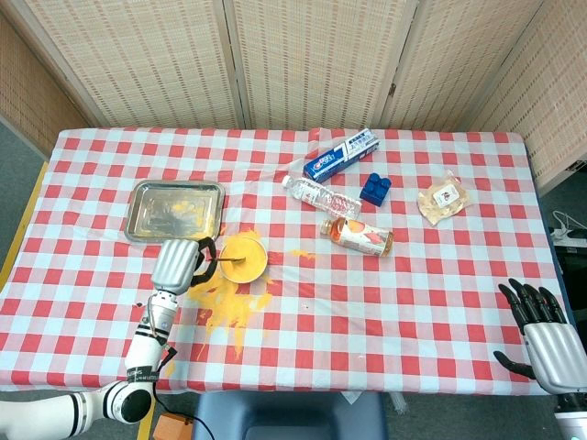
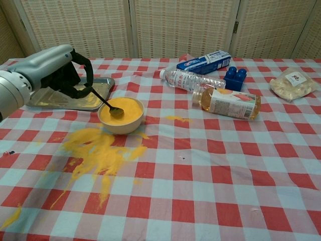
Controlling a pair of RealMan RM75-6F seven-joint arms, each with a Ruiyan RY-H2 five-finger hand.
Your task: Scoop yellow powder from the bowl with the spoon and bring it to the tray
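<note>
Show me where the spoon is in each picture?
Head view: the spoon is left of centre, its handle in the left hand, its tip in the bowl.
Chest view: the spoon is at upper left, slanting from the left hand down into the bowl.
Shared landmark: the yellow powder spill on the cloth just in front of the bowl.

A folding screen (image 1: 312,60) of pale woven panels in light wooden frames stood behind the tabletop (image 1: 440,275), which wore a red-and-white checked cloth. Grey floor (image 1: 14,174) showed at the left, under even, soft light.
</note>
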